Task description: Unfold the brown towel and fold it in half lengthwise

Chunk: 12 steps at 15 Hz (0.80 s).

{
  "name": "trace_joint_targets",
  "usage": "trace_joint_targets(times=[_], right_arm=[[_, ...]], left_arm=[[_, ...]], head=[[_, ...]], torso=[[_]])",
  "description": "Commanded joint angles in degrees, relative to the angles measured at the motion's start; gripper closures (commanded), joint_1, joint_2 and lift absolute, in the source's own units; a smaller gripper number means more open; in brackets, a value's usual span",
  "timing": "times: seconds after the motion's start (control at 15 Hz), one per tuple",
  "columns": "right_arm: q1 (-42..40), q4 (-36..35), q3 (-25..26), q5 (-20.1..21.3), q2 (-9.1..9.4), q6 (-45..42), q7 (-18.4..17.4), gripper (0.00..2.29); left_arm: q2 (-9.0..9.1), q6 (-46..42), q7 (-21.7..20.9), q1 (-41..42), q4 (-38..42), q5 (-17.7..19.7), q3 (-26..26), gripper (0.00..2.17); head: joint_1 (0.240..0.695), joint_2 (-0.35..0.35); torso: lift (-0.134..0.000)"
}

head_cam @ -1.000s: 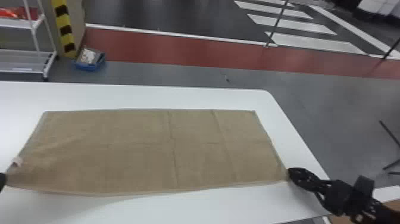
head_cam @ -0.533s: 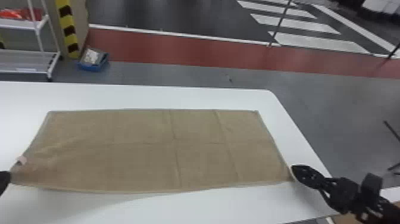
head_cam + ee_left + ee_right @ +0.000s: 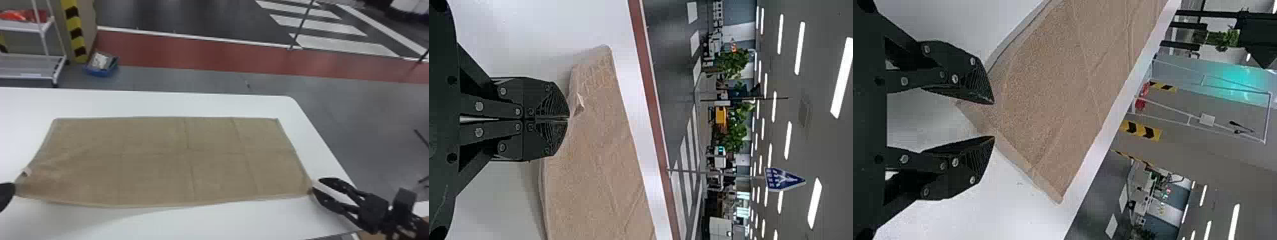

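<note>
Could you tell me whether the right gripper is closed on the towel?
No, in the right wrist view the right gripper has its fingers spread apart.

I have the towel [image 3: 153, 172] lying on the surface [image 3: 191, 103], my left fingers [image 3: 5, 194] at its near left corner, my right fingers [image 3: 328, 202] at its near right. Behind, left, a rack [image 3: 48, 27] stands left of a tub [image 3: 101, 72].

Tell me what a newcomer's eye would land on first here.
Probably the brown towel, spread wide across the white table. Next, its two corners nearest the robot: the left claw is shut on one, the right claw open at the other. Beyond the table, the yellow-and-black striped post at the head view's upper left stands out.
</note>
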State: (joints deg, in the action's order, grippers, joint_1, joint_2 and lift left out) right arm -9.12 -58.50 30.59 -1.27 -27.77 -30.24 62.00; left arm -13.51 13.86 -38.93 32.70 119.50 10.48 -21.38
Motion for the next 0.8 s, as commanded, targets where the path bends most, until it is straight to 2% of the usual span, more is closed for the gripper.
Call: trace_joint_targets(times=[0.0, 0.53, 0.67, 0.73], right_arm=[[-0.02, 0.58, -0.09, 1.10, 0.00, -0.03, -0.12, 0.70], [0.33, 0.84, -1.49, 3.21, 0.18, 0.14, -0.48, 0.71], [0.94, 0.14, -1.93, 4.00, 0.09, 2.43, -0.48, 1.06], [0.94, -0.30, -1.93, 3.91, 0.09, 2.60, -0.48, 1.12]], left_arm=[[-0.11, -0.01, 0.00, -0.18, -0.24, -0.02, 0.03, 1.33], [-0.02, -0.89, 0.09, -0.53, -0.85, 0.07, 0.38, 1.33], [-0.02, -0.89, 0.09, -0.53, -1.03, -0.02, 0.29, 1.33], [-0.02, -0.89, 0.09, -0.53, -0.94, -0.02, 0.29, 1.33]], head=[[0.695, -0.265], [0.695, -0.258], [0.695, -0.252], [0.695, -0.250]], torso=[[-0.125], [-0.125], [-0.125], [-0.125]])
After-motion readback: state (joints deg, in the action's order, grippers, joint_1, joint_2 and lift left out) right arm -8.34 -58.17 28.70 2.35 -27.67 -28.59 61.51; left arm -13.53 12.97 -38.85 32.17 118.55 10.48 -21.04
